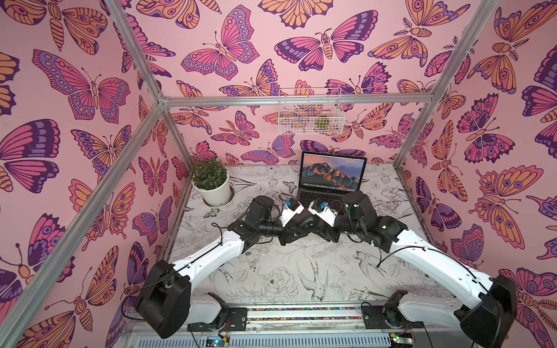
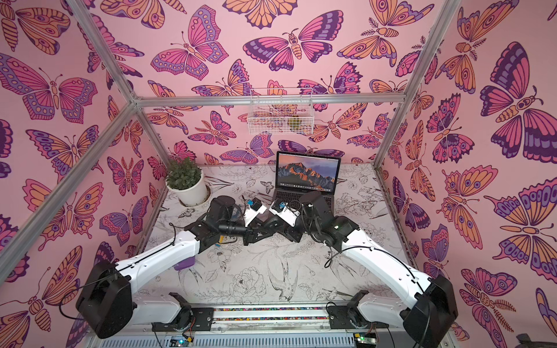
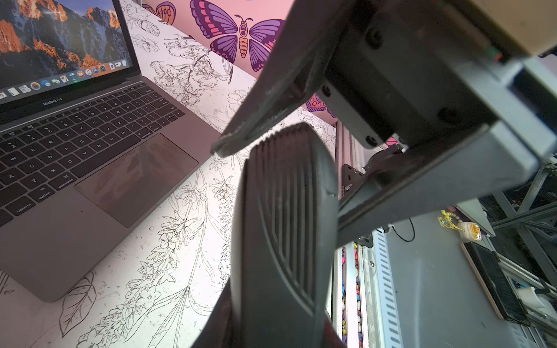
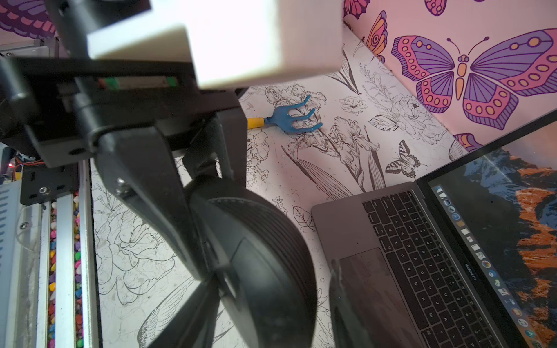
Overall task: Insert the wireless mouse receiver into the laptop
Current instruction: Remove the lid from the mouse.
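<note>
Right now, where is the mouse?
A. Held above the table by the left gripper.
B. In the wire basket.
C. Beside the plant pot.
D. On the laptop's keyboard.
A: the left gripper grips one end of the mouse, clear of the table, near the front edge of the laptop.

Both arms are formed of curved white shells (image 1: 208, 259) joined by black joint housings (image 1: 164, 298). Black cables (image 1: 398, 249) are looped along the links. A green light (image 1: 383, 226) is lit on the right arm (image 1: 428, 262). White wrist blocks (image 1: 291, 209) are fitted with blue parts, and silver screws (image 4: 120, 182) are set in the dark left gripper (image 4: 218, 223).
</note>
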